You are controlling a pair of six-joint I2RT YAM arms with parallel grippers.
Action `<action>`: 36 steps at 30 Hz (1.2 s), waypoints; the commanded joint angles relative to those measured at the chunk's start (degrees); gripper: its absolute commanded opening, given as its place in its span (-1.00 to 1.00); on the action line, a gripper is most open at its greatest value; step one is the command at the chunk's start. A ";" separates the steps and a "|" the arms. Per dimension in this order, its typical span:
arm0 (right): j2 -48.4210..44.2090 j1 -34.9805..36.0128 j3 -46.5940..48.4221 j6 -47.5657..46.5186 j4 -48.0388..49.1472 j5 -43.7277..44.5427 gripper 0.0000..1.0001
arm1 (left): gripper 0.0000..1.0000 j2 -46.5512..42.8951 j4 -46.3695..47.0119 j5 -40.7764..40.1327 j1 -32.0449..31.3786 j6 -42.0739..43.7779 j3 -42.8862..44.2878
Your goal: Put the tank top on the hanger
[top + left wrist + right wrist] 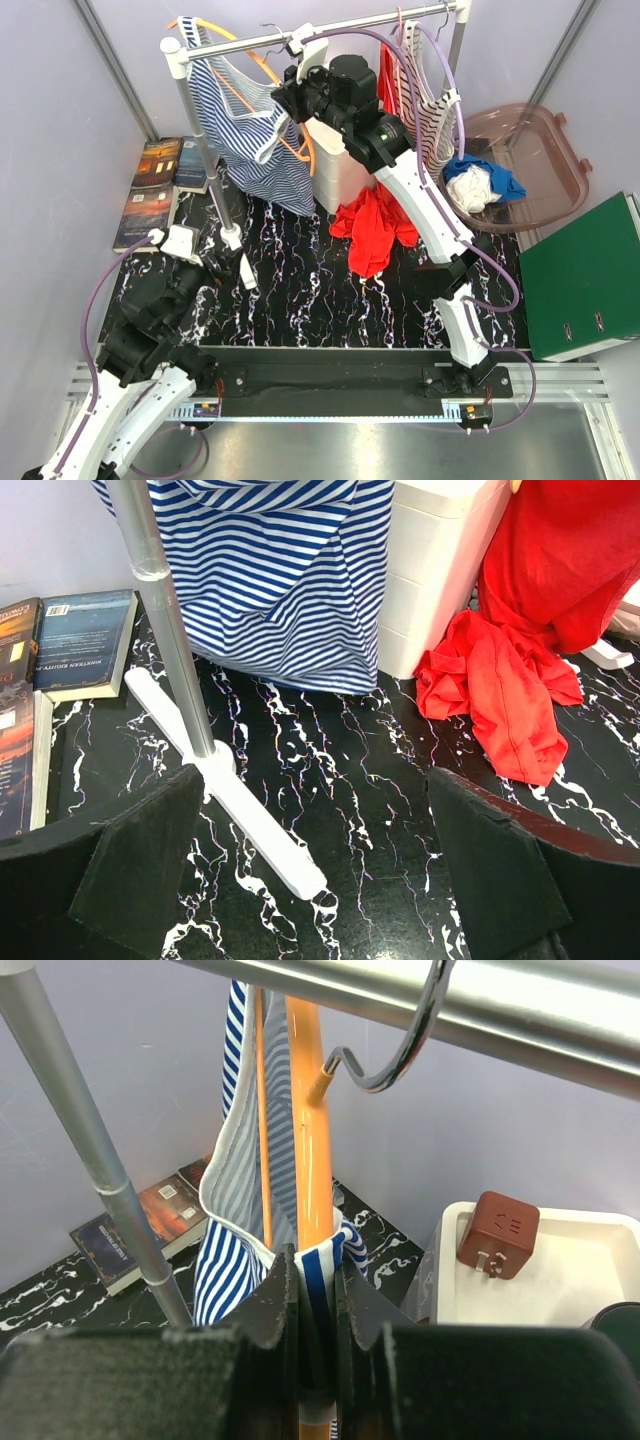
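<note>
The navy-and-white striped tank top (245, 130) hangs from the orange hanger (308, 150) at the left end of the rack's rail. The hanger's metal hook (400, 1050) sits over the rail. My right gripper (283, 105) is raised to the hanger's near shoulder. In the right wrist view, my right gripper (315, 1260) is shut on the tank top's strap (325, 1270), which is wrapped over the orange hanger arm (310, 1140). My left gripper (222, 262) is well above the black marbled table by the rack's foot. In the left wrist view, my left gripper (315, 780) is wide open and holds nothing, with the tank top's hem (280, 580) ahead.
The rack's pole (160, 610) and white foot (240, 810) are just ahead of the left gripper. A red garment (375, 225) hangs from the rail beside a white box (340, 165). A dark-red striped top (430, 110) hangs at the rail's right end. Also around: basket (545, 150), green box (585, 275), books (160, 185).
</note>
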 commanded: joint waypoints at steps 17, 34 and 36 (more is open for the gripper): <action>-1.12 -0.74 -3.32 4.41 4.62 -0.39 -1.00 | 0.98 -0.94 0.96 1.08 0.28 -0.25 0.97; -5.34 -0.91 -7.28 6.52 4.62 -3.11 0.03 | 0.98 -1.38 1.05 1.08 0.28 -0.16 0.97; -6.04 -0.82 -7.98 6.52 4.70 -3.29 0.22 | 0.98 -1.21 0.96 1.17 0.28 -0.07 0.97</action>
